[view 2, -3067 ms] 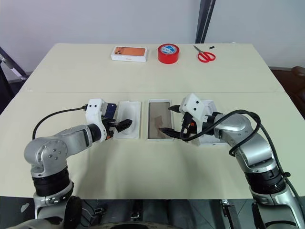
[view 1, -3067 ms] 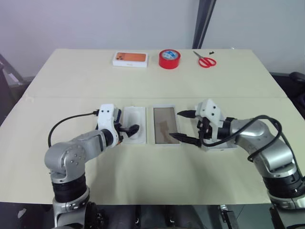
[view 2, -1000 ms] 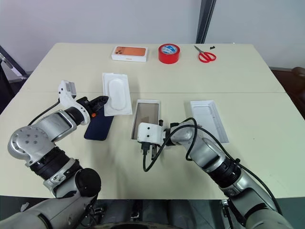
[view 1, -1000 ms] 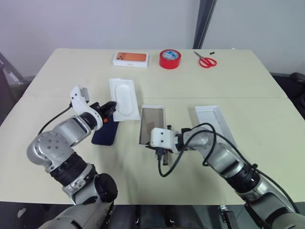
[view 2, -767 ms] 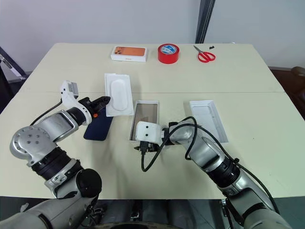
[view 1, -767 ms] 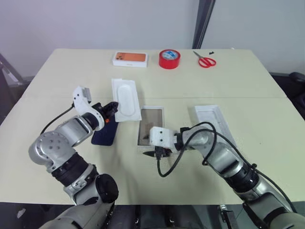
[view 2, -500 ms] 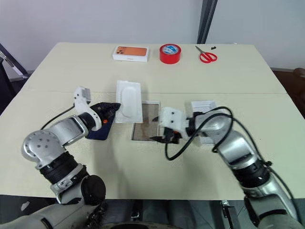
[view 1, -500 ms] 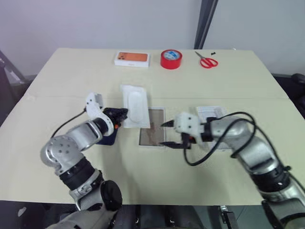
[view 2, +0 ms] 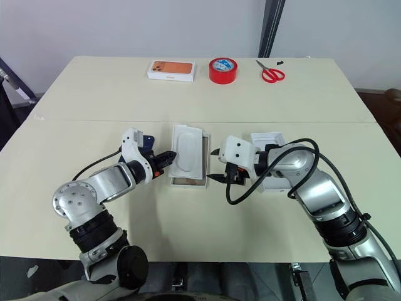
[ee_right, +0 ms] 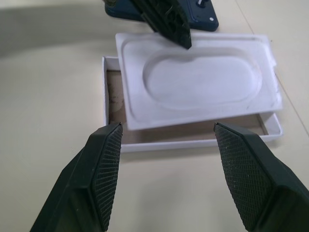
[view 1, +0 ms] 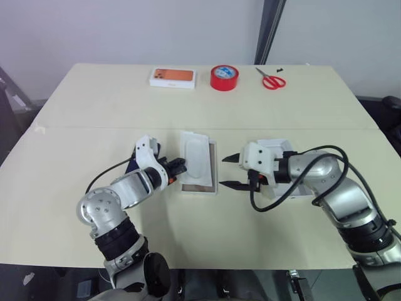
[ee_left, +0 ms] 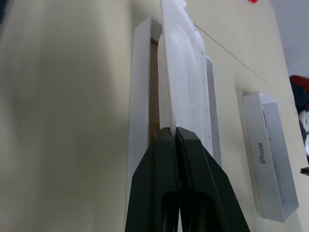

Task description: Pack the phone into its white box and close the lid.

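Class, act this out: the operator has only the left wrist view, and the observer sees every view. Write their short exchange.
Operator: My left gripper pinches the insert above the white box. Where is the phone?
Observer: The phone lies on the table at the box's left side, partly hidden by the left arm.
Operator: And the right gripper?
Observer: The right gripper is open and empty, facing the box from its right side.

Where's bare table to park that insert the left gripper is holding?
Bare beige table runs left of the left gripper, and between the orange-topped box and the white box. Crowded: thin white insert, right gripper, white lid.
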{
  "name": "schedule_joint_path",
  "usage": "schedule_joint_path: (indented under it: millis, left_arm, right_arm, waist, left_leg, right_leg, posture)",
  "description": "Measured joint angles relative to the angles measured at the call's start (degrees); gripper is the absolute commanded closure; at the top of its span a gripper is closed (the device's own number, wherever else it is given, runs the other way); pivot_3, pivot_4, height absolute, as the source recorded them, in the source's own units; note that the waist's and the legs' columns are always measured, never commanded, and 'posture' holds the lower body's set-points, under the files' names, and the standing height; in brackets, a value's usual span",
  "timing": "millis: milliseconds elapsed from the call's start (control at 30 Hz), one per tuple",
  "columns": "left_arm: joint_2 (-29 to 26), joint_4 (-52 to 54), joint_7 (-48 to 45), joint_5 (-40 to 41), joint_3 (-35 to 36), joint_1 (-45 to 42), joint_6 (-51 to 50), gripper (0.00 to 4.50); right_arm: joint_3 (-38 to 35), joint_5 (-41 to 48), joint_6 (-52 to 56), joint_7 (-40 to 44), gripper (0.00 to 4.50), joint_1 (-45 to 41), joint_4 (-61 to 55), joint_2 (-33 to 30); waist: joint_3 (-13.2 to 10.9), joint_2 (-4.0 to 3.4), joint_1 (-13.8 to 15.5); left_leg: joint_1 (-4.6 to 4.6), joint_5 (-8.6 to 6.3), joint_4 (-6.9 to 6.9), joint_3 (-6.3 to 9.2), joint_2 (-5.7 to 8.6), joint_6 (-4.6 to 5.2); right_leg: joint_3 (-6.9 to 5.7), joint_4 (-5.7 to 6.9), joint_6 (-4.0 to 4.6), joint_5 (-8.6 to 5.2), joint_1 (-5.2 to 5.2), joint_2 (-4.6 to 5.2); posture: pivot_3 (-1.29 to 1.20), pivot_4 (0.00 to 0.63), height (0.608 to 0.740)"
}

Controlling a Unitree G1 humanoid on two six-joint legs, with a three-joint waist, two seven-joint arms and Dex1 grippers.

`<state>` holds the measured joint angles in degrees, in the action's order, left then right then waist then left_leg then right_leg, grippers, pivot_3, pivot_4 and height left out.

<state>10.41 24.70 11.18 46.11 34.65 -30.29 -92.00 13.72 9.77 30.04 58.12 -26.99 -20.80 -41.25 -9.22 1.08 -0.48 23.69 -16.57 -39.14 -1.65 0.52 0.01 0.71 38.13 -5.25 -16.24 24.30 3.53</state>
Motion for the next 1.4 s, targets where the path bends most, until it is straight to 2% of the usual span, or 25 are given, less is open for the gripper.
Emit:
schedule_joint_path:
  millis: [333,467,600,800,967,1033,1100,1200,1233,1400]
  left_arm:
    - [-0.45,-0.39,4.25,5.8,-2.44,1.64,0.0,4.5]
    - [-1.26,-1.24,5.65,7.46,-2.48,1.74,0.0,3.11]
    - [-1.58,-1.51,6.73,9.36,-2.49,1.72,0.0,1.16]
    - [-2.52,-1.47,7.72,13.94,-2.28,0.27,0.0,1.16]
    - [-6.5,-1.16,8.24,18.34,-1.73,-0.45,0.0,1.16]
    - [-8.87,-1.18,8.74,19.52,-1.64,-0.5,0.0,1.11]
    - [-12.21,-1.15,9.0,20.5,-1.57,-0.31,0.01,1.11]
    - [-16.8,-1.1,7.87,20.86,-2.06,1.05,0.04,1.11]
    - [-18.26,-0.89,6.95,20.82,-2.39,1.42,0.17,1.11]
    - [-34.26,3.99,-6.6,15.98,-10.13,8.99,8.7,1.11]
  right_arm:
    - [0.66,-0.3,-0.72,-0.61,1.35,-0.3,1.37,0.6]
    - [0.66,-0.58,-0.77,-0.97,1.29,-0.29,1.44,0.7]
    - [0.66,-0.69,-0.86,-1.21,1.29,-0.29,1.44,0.7]
    - [0.66,-0.7,-1.17,-1.74,1.29,-0.45,2.24,0.93]
    - [0.66,-0.63,-1.15,-1.85,1.29,-1.3,3.54,1.25]
    - [0.65,-0.55,-1.13,-1.88,1.83,-1.84,4.35,1.62]
    - [0.65,-0.56,-1.11,-2.01,2.61,-2.54,5.48,1.95]
    - [0.66,-0.66,-0.92,-2.72,4.15,-4.26,7.72,3.38]
    - [0.67,-0.73,-0.62,-3.33,4.47,-5.12,8.64,4.34]
    - [1.84,-1.99,2.7,-7.17,4.47,-10.06,12.47,9.56]
  waist:
    - [0.0,0.0,-0.07]
    - [0.0,0.0,-0.06]
    - [0.0,0.0,-0.04]
    - [0.0,0.0,-0.07]
    - [0.0,0.0,-0.14]
    - [0.0,0.0,-0.15]
    - [0.0,-0.01,-0.15]
    - [0.0,-0.01,-0.26]
    - [0.0,-0.01,-0.24]
    - [0.01,-0.05,-0.55]
  left_leg:
    - [0.0,0.0,0.0,0.0,0.0,0.0]
    - [0.0,0.01,0.0,0.0,0.0,-0.01]
    - [0.0,0.09,0.0,0.0,0.0,-0.15]
    - [0.0,0.09,0.0,0.0,0.0,-0.15]
    - [-0.01,0.1,0.0,0.0,0.0,-0.16]
    - [-0.01,0.11,0.0,0.0,0.0,-0.18]
    - [-0.01,0.12,0.01,0.01,0.0,-0.19]
    - [-0.01,0.13,0.0,0.0,0.0,-0.22]
    - [-0.01,0.14,0.01,0.01,0.0,-0.24]
    - [-0.02,0.17,0.09,0.0,-0.01,-0.29]
  right_leg:
    - [-0.01,0.01,0.0,0.0,0.0,0.0]
    - [0.0,0.01,0.0,0.0,0.0,0.0]
    - [-0.01,0.01,0.0,0.0,0.0,0.0]
    - [-0.01,0.01,0.0,0.0,0.0,-0.01]
    - [-0.01,0.02,0.01,0.0,0.0,-0.01]
    - [0.0,0.02,0.01,0.0,0.01,-0.01]
    - [-0.01,0.02,0.0,0.0,0.01,-0.01]
    - [-0.01,0.03,0.01,0.0,0.02,-0.01]
    - [-0.01,0.04,0.01,0.0,0.02,-0.01]
    - [0.01,0.03,0.03,-0.01,0.07,-0.02]
  posture:
    - [0.0,0.15,0.725]
    - [0.0,0.15,0.725]
    - [0.0,0.15,0.725]
    - [0.0,0.15,0.725]
    - [0.0,0.15,0.725]
    - [0.0,0.15,0.725]
    - [0.0,0.15,0.725]
    - [0.0,0.15,0.725]
    - [0.0,0.15,0.725]
    - [0.0,0.15,0.725]
